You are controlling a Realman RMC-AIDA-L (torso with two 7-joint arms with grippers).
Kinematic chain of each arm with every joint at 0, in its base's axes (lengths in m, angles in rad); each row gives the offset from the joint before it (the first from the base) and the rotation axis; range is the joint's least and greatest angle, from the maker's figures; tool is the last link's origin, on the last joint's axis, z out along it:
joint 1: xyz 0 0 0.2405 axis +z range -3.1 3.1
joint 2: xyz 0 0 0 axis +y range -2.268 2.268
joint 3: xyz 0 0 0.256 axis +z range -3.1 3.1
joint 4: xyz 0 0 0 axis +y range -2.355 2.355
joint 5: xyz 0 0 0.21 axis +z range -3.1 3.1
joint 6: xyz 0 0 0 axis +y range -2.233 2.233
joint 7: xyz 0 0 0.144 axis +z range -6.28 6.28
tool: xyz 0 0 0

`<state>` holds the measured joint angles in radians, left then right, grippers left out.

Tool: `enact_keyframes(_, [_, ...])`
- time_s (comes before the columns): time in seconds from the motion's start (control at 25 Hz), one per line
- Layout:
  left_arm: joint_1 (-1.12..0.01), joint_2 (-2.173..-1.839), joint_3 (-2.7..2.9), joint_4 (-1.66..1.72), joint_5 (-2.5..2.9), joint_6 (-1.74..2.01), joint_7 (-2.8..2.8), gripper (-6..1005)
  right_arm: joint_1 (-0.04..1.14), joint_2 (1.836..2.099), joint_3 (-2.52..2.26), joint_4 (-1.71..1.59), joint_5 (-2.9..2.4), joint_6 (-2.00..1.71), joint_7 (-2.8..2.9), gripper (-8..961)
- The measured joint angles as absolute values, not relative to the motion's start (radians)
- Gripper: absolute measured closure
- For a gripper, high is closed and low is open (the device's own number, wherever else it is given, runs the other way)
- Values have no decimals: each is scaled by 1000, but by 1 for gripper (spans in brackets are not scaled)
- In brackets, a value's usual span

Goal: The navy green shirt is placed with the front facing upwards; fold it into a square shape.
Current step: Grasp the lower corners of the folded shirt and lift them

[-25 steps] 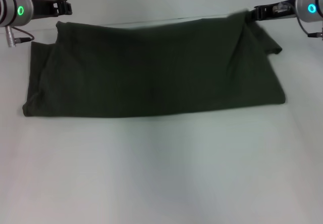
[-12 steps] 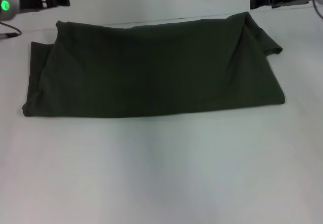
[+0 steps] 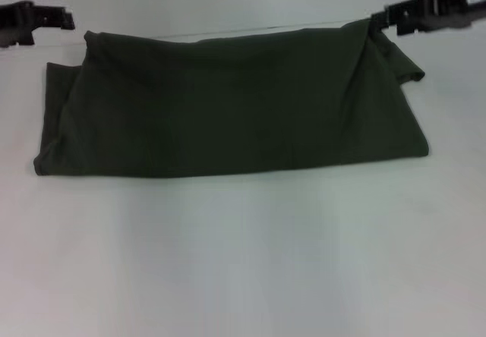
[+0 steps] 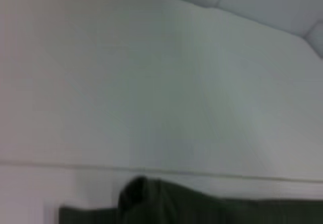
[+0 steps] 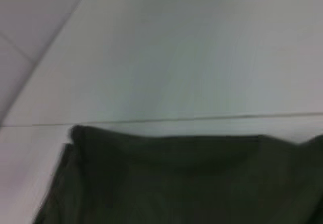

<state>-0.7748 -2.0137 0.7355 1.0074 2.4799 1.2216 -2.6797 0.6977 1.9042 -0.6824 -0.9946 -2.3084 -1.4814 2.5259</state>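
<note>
The dark olive-green cotton shirt (image 3: 228,102) lies folded into 1 wide band. The right gripper (image 3: 391,12) sits at its far corner, the left gripper (image 3: 67,20) just clear of its own; I cannot tell either grip. A missed corner pinch would probably drag the layers askew.

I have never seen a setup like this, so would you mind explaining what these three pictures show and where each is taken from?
This is a two-armed robot folding laundry. The wide picture comes from a camera on its head, looking down at a white table. On it lies the navy green shirt, already folded into a long band, with no lettering visible. The dark shapes in the upper corners are the robot's hands: the left hand just off the shirt's far left corner, the right hand at its far right corner. Neither is clearly holding anything. The other two pictures come from cameras on each wrist; both show the shirt's far edge and bare table beyond, but no fingers.
</note>
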Motion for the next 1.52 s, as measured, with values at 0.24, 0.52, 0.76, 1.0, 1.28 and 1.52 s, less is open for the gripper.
enact_keyframes(0.24, [-647,-1995,722,1056,2304,1322,-2630,169,546,1921,-623,-985,-2088,-1551,2346,299])
enact_keyframes(0.52, [-538,-2013,609,1028,2093,1405,-2460,172,397,1988,-505,-976,-1905,-1557,2071,304])
enact_keyframes(0.76, [-501,-2009,605,943,2072,1422,-2387,172,342,2037,-411,-954,-1881,-1550,1918,304])
enact_keyframes(1.0, [-512,-1992,616,888,2154,1426,-2356,172,332,2025,-408,-897,-1883,-1554,1883,304])
enact_keyframes(1.28, [-590,-1990,620,859,2388,1392,-2474,172,336,2030,-415,-896,-1883,-1559,1864,305])
enact_keyframes(1.52, [-640,-1994,650,799,2456,1311,-2486,172,335,2029,-417,-896,-1883,-1561,1862,305])
